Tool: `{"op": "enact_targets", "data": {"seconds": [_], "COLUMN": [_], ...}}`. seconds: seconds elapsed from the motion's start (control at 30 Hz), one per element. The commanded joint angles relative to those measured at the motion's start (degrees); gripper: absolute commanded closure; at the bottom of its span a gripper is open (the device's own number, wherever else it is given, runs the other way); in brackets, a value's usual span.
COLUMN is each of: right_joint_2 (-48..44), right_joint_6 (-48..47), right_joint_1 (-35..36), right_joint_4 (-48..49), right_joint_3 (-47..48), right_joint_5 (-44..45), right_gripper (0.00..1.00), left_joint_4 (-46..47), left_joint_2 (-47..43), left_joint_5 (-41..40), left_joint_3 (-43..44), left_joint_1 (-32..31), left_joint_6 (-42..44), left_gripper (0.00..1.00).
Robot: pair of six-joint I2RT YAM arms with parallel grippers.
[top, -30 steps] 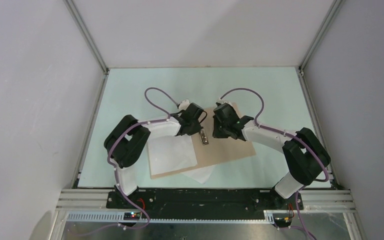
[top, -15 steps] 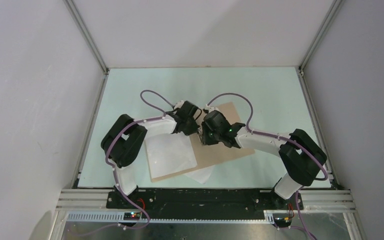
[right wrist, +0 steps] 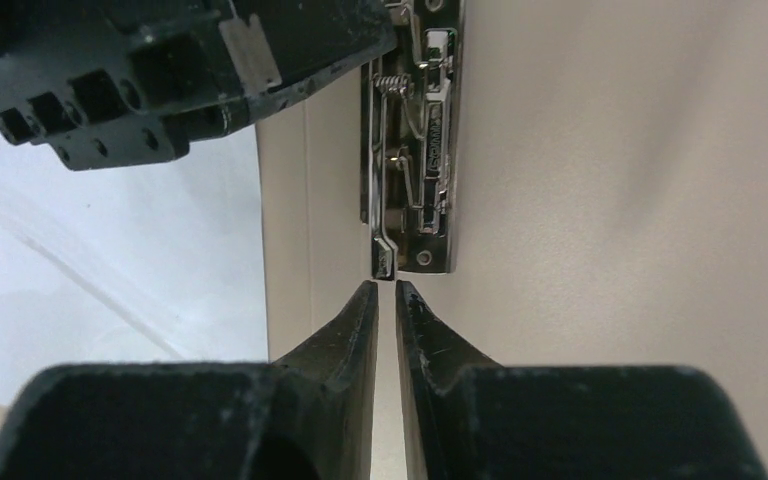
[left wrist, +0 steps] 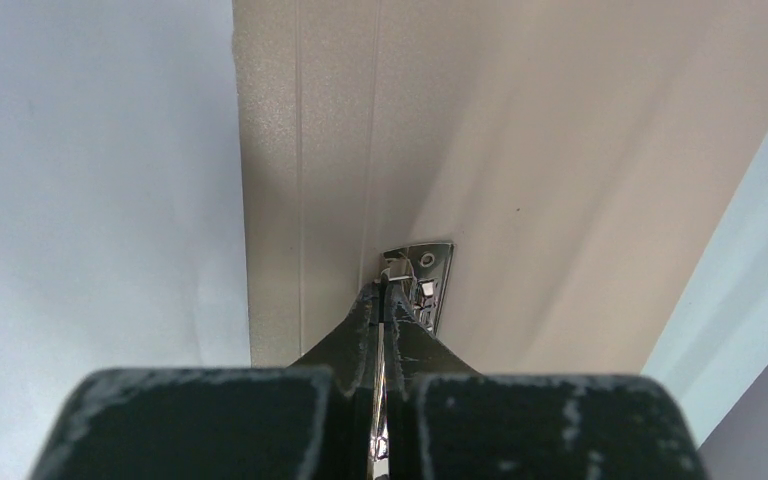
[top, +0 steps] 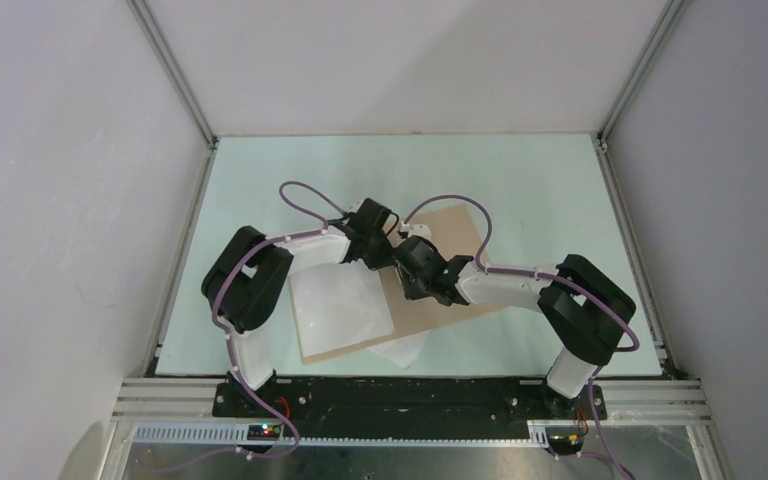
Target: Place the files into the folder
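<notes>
The tan folder (top: 460,285) lies open on the table. Its metal spine clip (left wrist: 422,278) runs down the middle and also shows in the right wrist view (right wrist: 415,170). My left gripper (top: 384,243) (left wrist: 388,292) is shut on the clip's thin metal lever at the far end. My right gripper (top: 412,277) (right wrist: 386,290) is almost shut, with a narrow slit. It holds nothing, and its tips sit just short of the clip's near end. A white glossy sheet (top: 340,305) covers the folder's left half; I cannot tell paper from sleeve. A white paper corner (top: 400,350) sticks out under the folder's near edge.
The pale green table (top: 540,190) is walled by white panels at the left, back and right. Both arms arch over the folder's middle, close together. The left gripper's body (right wrist: 180,70) fills the upper left of the right wrist view.
My right gripper has moved left and nearer, from the folder's right half to the clip's near end. My left gripper has shifted slightly left while staying on the clip.
</notes>
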Motion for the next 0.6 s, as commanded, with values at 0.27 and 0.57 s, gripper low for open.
{"op": "enact_targets", "data": {"seconds": [0.27,0.57], "right_joint_2": [1.16,2.92], "right_joint_6": [-1.9,-2.41], "right_joint_1": [1.81,2.61], "right_joint_4": [2.77,2.6], "right_joint_3": [2.23,3.21], "right_joint_5": [5.62,7.75], "right_gripper": [0.8,0.79], "left_joint_4": [-8.66,-8.71], "left_joint_2": [3.22,2.68], "left_joint_5": [1.67,1.67], "left_joint_3": [-1.19,-2.12], "left_joint_1": [-0.16,-0.13], "left_joint_6": [1.27,1.74], "left_gripper": [1.0,1.0]}}
